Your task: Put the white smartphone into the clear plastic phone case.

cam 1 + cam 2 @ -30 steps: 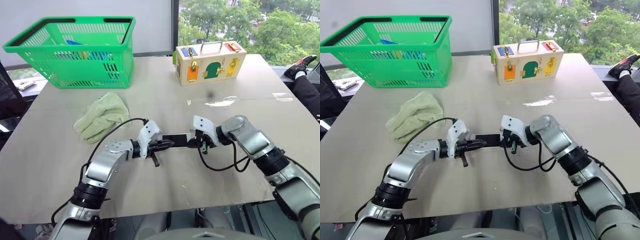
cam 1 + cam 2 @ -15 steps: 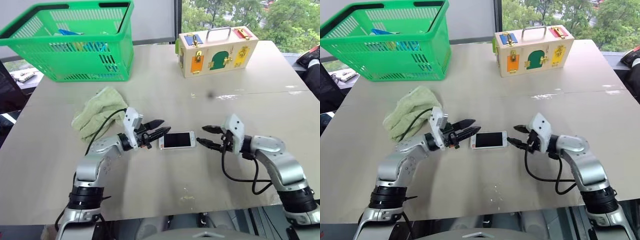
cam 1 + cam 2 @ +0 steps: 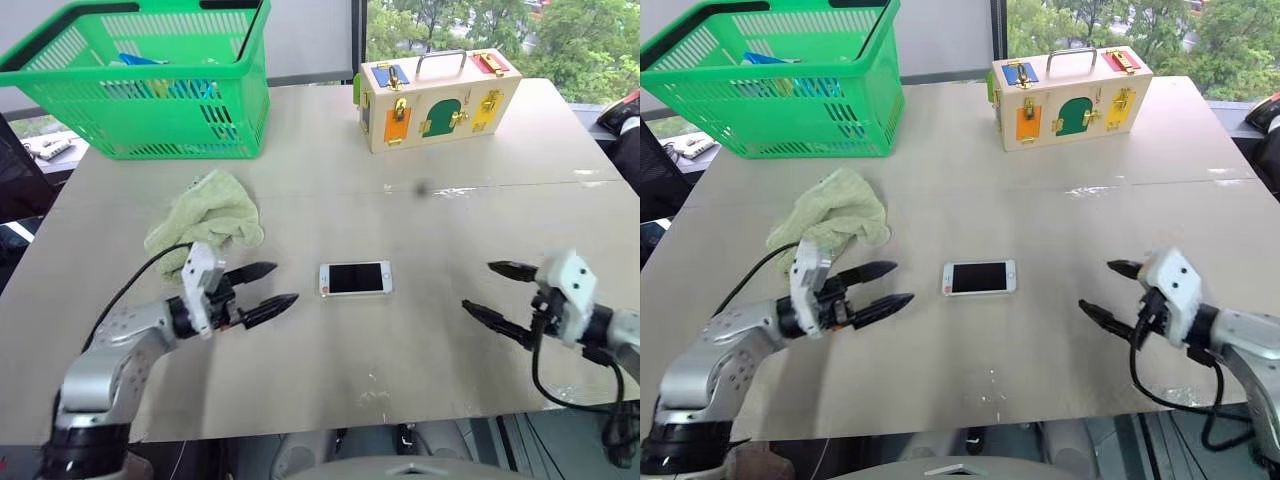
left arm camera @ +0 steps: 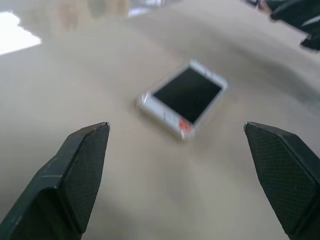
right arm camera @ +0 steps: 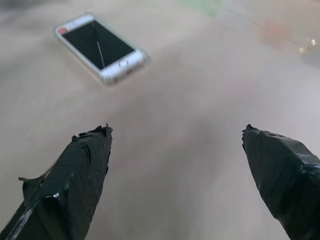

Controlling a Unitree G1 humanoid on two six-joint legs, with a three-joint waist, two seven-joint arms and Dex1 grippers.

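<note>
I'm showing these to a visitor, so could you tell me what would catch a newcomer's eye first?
Probably the phone, lying screen up alone mid-table, with the open left hand and open right hand apart from it on either side. Next, the green basket at the far left and the wooden latch box at the far right.

both hands (image 3: 268,285) (image 3: 498,290) opened, withdrew from smartphone (image 3: 355,278).

I seem to be in an upper-floor test lab: bare bench (image 3: 300,390), practice latch box (image 3: 440,97), treetops beyond the window (image 3: 560,35)
</note>
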